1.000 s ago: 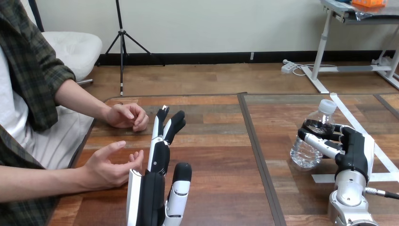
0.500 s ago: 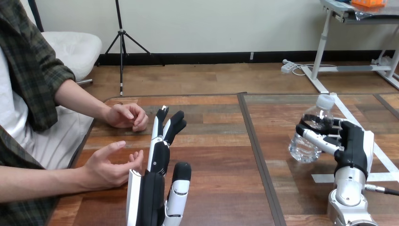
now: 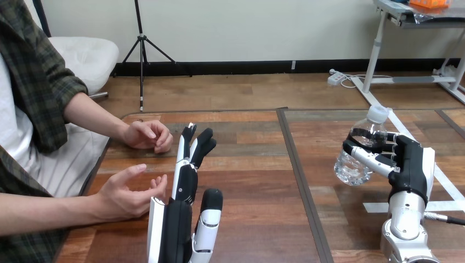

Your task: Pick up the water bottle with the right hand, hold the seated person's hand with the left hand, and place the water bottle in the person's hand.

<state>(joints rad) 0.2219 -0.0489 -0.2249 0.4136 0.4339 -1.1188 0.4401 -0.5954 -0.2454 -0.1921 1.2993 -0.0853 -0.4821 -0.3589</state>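
A clear plastic water bottle (image 3: 357, 158) with a white cap is tilted and lifted a little off the table at the right, and my right hand (image 3: 407, 163) is shut round its middle. My left hand (image 3: 183, 189) stands upright near the table's front left, fingers straight and open, nothing in it. The person's hand (image 3: 130, 192) nearer the front lies palm-up and half-curled just left of my left hand, with a small gap between them. The person's other hand (image 3: 147, 135) rests on the table farther back.
The wooden table (image 3: 257, 175) has a dark seam down its middle and white tape strips (image 3: 417, 143) at the right, near the bottle. Its left edge runs beside the person.
My right hand has lifted the bottle off the table and carried it slightly left and up, tilting it. My left hand and the person's hands have stayed put.
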